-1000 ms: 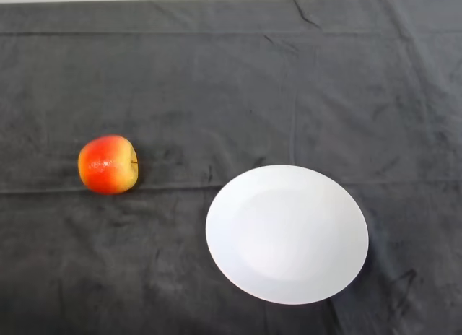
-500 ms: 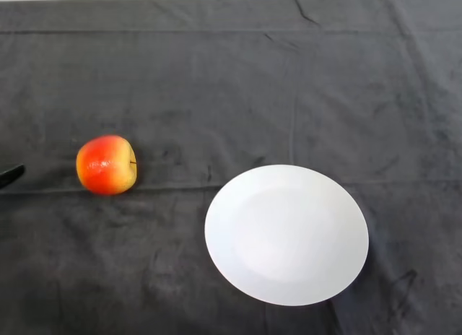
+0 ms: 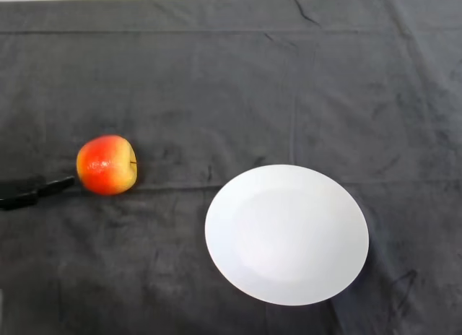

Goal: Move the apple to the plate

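Reaching in low from the left edge, the left hand [image 3: 32, 191] shows only as a thin black finger laid almost flat to the cloth, its tip just short of the apple [image 3: 107, 164]; so little of it is in sight that I cannot tell whether the hand is spread or closed. It looks lined up on the fruit's near-left flank, which I'd judge is a sideways approach for a grasp, since nothing has closed round the apple yet. The apple sits alone on the dark cloth [image 3: 231, 82] at the left, well apart from the plate [image 3: 286, 234]. It appears tipped on its side: the short stem pokes out to the right, toward the plate's side of the table, so its core axis runs roughly left to right, with the red cheek facing left and the yellower skin to the right. The white plate lies bare to the lower right, waiting, with open cloth between it and the fruit.
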You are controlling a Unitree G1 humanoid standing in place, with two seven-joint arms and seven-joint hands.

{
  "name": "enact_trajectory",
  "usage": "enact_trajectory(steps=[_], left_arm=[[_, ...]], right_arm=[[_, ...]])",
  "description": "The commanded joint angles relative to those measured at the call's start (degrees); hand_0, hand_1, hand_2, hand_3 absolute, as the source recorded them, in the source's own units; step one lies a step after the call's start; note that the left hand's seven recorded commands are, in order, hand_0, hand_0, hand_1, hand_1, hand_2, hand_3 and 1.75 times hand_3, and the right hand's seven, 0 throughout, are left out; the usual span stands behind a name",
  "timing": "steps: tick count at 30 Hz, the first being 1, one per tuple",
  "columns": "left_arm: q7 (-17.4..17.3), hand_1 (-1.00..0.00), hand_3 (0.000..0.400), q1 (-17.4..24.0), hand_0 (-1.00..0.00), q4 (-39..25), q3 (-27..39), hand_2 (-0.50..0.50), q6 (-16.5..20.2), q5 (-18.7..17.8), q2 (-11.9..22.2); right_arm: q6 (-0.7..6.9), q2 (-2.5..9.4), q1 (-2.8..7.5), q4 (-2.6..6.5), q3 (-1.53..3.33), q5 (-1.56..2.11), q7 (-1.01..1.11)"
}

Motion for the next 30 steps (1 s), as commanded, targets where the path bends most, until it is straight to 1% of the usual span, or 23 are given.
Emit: enact_trajectory(steps=[1, 6, 12, 24, 30], left_arm=[[-0.5, 0.00, 0.000, -3.3, 0.00, -0.9, -1.4, 0.00, -1.7, 1.8, -0.1], [-0.7, 0.00, 0.000, -3.6, 0.00, -0.5, -3.1, 0.00, -2.0, 3.8, -1.5], [-1.0, 0.00, 0.000, -3.6, 0.00, 0.2, -5.2, 0.00, -1.9, 6.3, -2.3], [0.8, 0.00, 0.000, -5.1, 0.00, 1.5, -10.3, 0.00, 1.7, 12.5, -4.0], [1.8, 0.00, 0.000, -4.9, 0.00, 1.8, -13.0, 0.00, 3.0, 15.7, -4.4]], right_arm=[[-0.39, -0.95, 2.26, 0.29, -0.24, 0.48, 0.01], [-0.39, -0.95, 2.27, 0.28, -0.24, 0.49, 0.01], [-0.39, -0.94, 2.27, 0.27, -0.24, 0.49, 0.00], [-0.38, -0.94, 2.27, 0.26, -0.24, 0.50, -0.01], [-0.38, -0.94, 2.27, 0.26, -0.24, 0.51, -0.01]])
